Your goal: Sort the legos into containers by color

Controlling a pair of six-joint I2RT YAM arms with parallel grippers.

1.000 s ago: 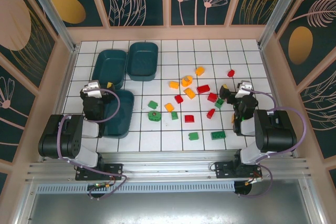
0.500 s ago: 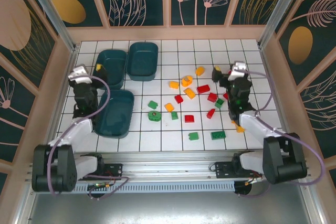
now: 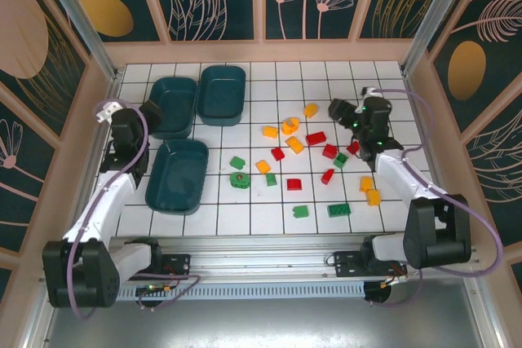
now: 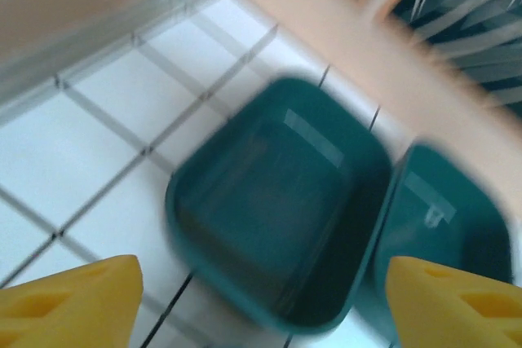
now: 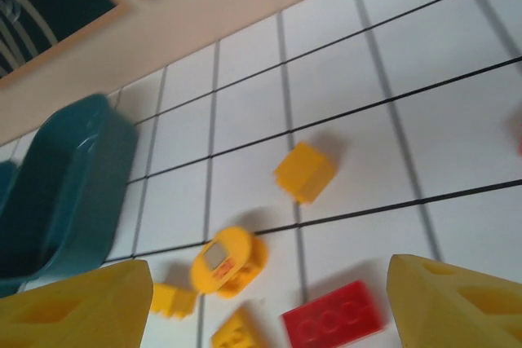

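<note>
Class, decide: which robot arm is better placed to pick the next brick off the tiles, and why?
Right. The right gripper hangs open and empty beside the scattered red, green and yellow-orange plastic bricks; the left gripper is at the dark teal plastic bins.

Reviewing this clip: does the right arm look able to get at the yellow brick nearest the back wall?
Probably yes: right tool hangs open beside that yellow brick, only bare tile between them.

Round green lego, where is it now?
Top view: the round green lego lies right of the nearest bin, just nearer the arms than a green brick.
</note>
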